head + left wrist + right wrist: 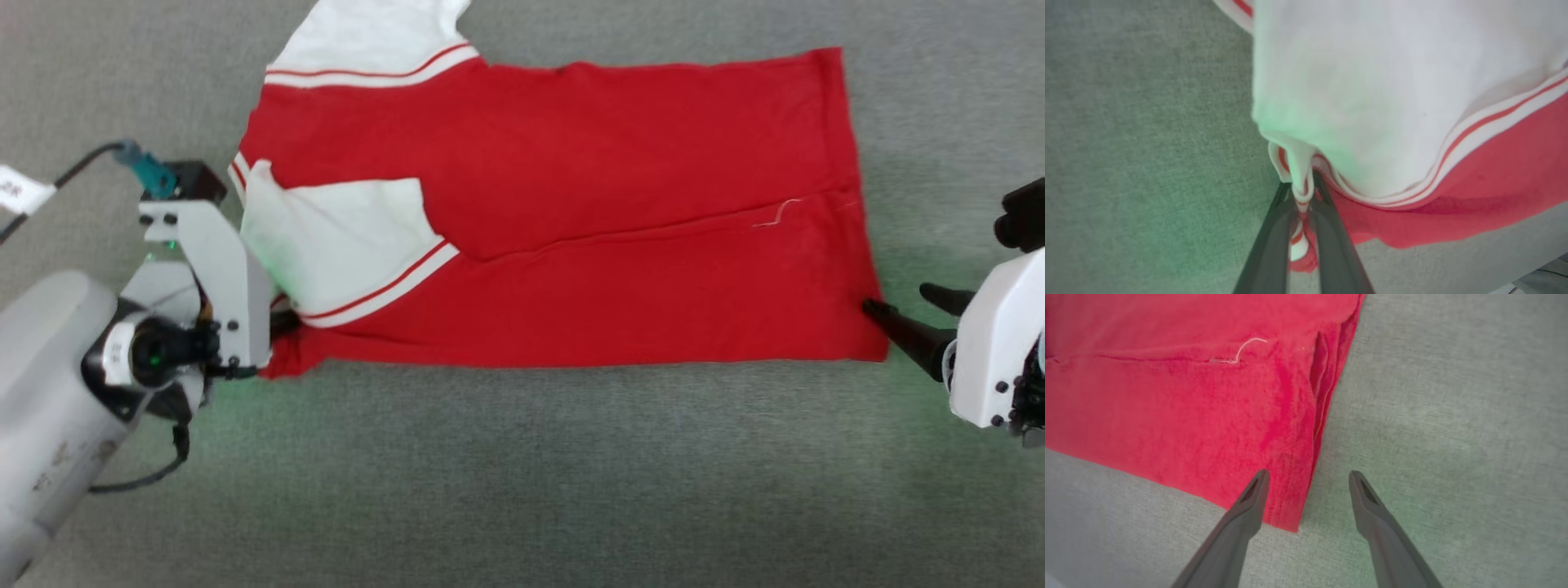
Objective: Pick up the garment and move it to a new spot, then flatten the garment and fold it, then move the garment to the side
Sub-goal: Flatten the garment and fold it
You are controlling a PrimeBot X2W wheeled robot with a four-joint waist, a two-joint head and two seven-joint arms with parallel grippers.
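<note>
The garment (571, 204) lies spread on the grey felt surface: a red jersey folded lengthwise, one white sleeve laid over its left part and another white sleeve at the top edge. My left gripper (282, 322) is at its lower left corner. In the left wrist view this gripper (1302, 185) is shut on a bunch of white-and-red striped trim of the garment (1392, 81). My right gripper (898, 298) is at the lower right corner. In the right wrist view it (1308, 475) is open, one finger over the red hem of the garment (1167, 408) and the other over bare felt.
The grey felt surface (522, 474) stretches wide in front of the garment and to its right. A white label (16, 192) and a black cable (82, 167) lie at the far left, behind my left arm.
</note>
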